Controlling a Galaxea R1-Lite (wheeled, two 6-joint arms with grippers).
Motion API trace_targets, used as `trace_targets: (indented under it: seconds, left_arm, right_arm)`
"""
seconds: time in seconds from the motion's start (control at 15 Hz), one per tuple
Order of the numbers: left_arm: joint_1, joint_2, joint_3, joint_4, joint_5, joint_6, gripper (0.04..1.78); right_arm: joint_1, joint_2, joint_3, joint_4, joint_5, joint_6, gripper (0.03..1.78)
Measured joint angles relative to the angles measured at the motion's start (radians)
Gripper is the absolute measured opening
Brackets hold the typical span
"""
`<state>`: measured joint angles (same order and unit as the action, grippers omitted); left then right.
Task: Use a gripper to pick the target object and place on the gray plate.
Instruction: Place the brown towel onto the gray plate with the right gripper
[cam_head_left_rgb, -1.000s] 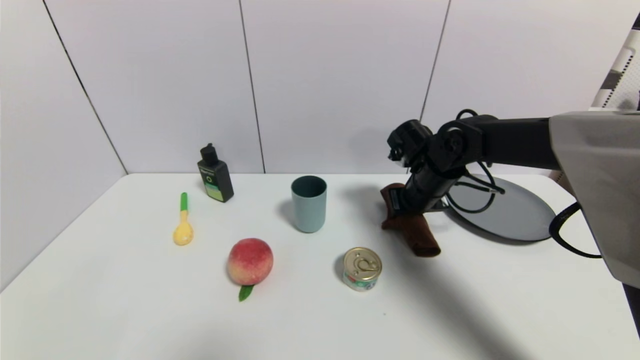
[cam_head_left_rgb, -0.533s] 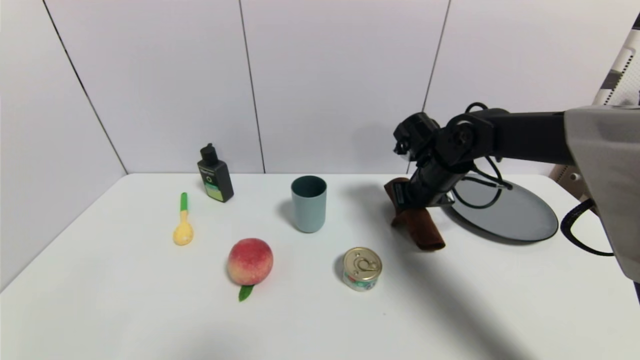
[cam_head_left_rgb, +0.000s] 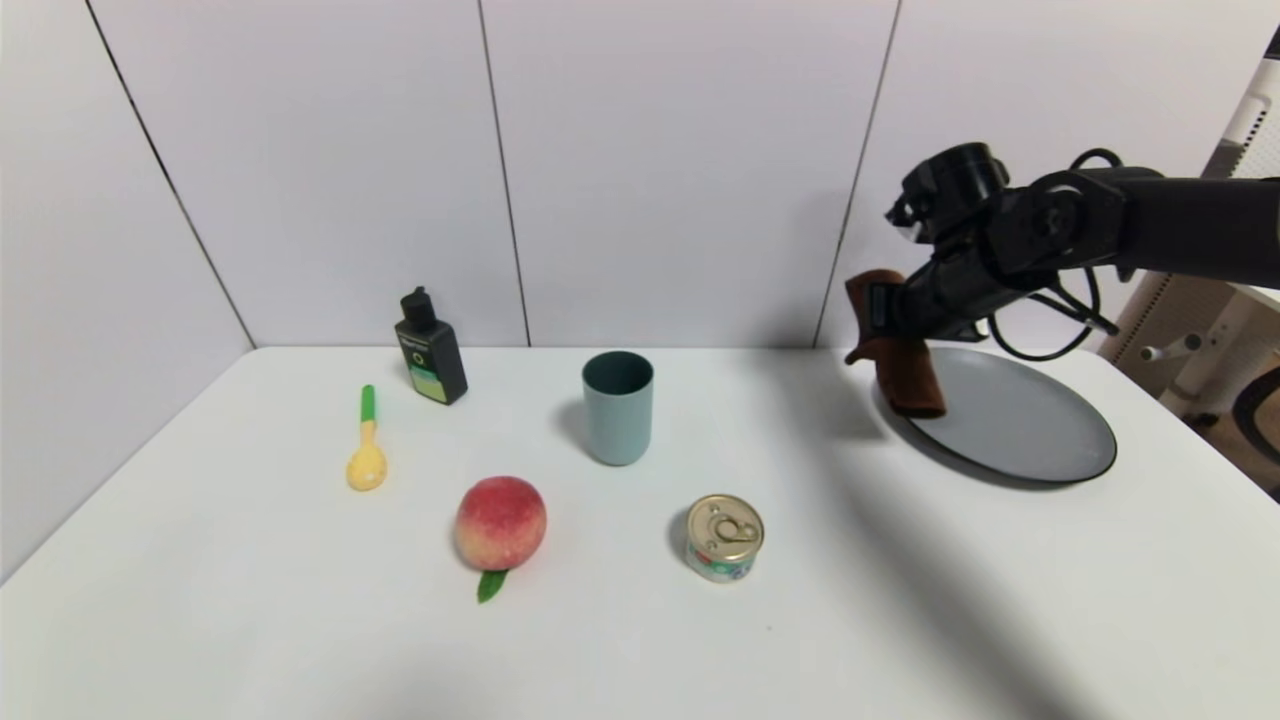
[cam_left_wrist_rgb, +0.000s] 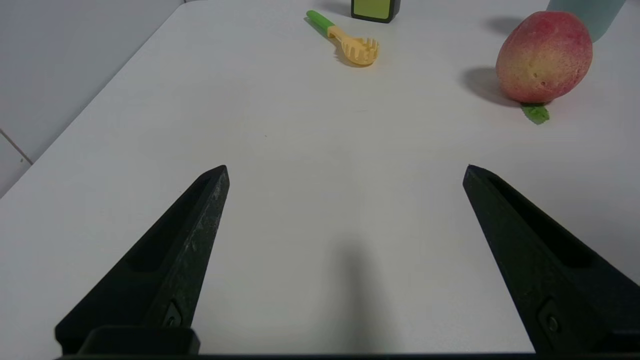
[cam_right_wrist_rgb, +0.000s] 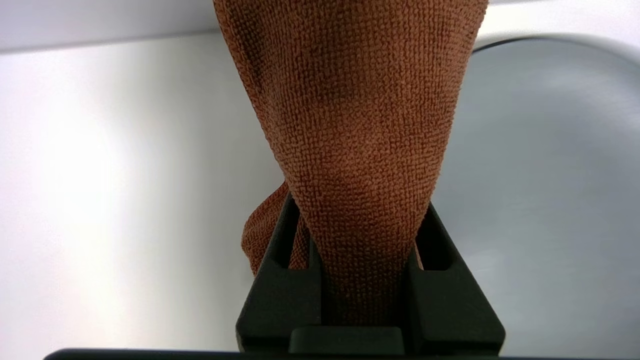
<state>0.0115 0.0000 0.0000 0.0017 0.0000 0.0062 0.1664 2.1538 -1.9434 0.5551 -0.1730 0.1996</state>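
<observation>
Hanging from the right tool (cam_head_left_rgb: 885, 318), the brown cloth (cam_head_left_rgb: 893, 345) is off the desk (cam_head_left_rgb: 640, 600), its loose lower end dangling over the near-left rim of the gray plate (cam_head_left_rgb: 1010, 420). The tool is clenched on the cloth's upper part, as the right wrist view shows. This looks like the carry step, nearly over the goal. Next, I'd say, it needs to move further over the plate's middle, lower, then let go. The left tool (cam_left_wrist_rgb: 345, 172) hovers spread wide, idle over the desk's left side.
</observation>
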Motion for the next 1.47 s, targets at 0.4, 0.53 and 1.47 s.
trace_targets:
  seconds: [0.4, 0.53, 1.47]
  left_arm:
    - [0.000, 0.000, 0.000, 0.000, 0.000, 0.000, 1.69]
    - [0.000, 0.000, 0.000, 0.000, 0.000, 0.000, 1.69]
    - [0.000, 0.000, 0.000, 0.000, 0.000, 0.000, 1.69]
  right_arm:
    - [-0.197, 0.022, 0.000, -0.009, 0.007, -0.187, 0.40]
    - [-0.227, 0.043, 0.000, -0.006, 0.008, -0.216, 0.40]
    - [-0.243, 0.097, 0.007, 0.054, 0.059, -0.240, 0.92]
